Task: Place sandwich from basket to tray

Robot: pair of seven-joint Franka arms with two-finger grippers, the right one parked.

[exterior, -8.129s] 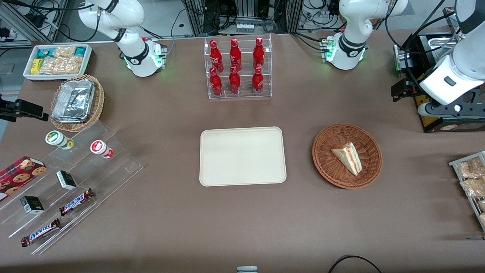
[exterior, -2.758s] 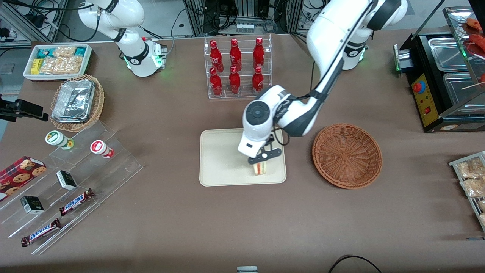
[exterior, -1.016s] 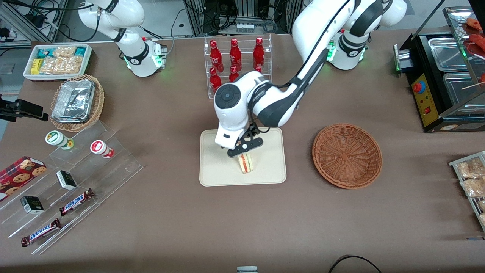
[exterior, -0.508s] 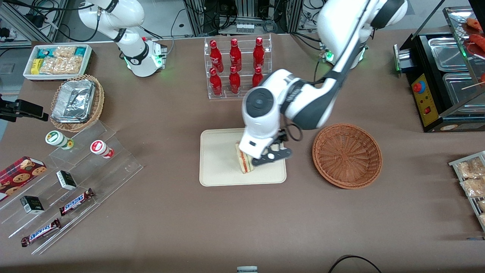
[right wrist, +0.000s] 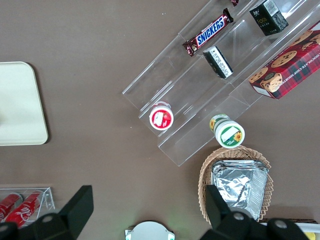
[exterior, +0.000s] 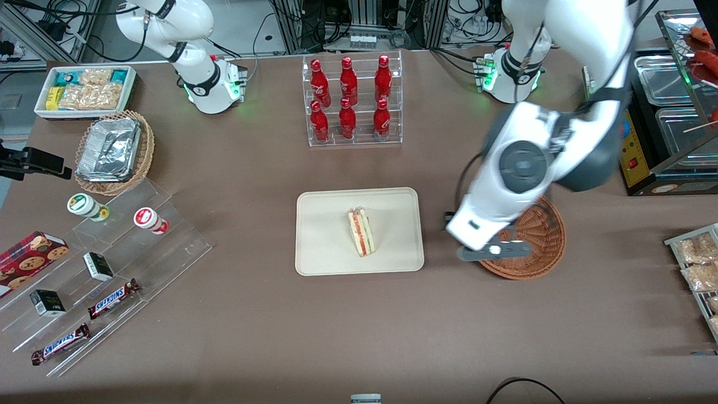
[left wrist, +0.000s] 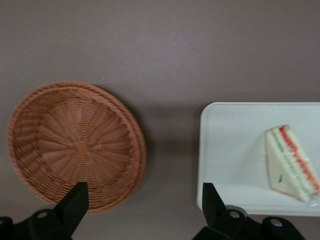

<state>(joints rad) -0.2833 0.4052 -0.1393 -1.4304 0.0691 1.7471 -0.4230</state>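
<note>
The sandwich (exterior: 362,231) (left wrist: 291,162), a pale wedge with red and green filling, stands on its edge on the cream tray (exterior: 325,235) (left wrist: 230,150), alone and untouched. The reddish-brown basket (exterior: 543,235) (left wrist: 75,145) lies beside the tray toward the working arm's end and holds nothing. My left gripper (exterior: 493,252) (left wrist: 144,210) hangs high over the strip of table between basket and tray, above the basket's rim. It is open, with only the basket's rim and bare table showing between its black fingers (left wrist: 75,202).
A clear rack of red bottles (exterior: 354,101) stands farther from the front camera than the tray. Toward the parked arm's end are a tan basket of foil trays (exterior: 115,151) and clear snack shelves (exterior: 101,269). A food warmer (exterior: 667,106) stands at the working arm's end.
The gripper has let go of the sandwich and swung from over the tray toward the basket, rising. The sandwich stays standing on the tray.
</note>
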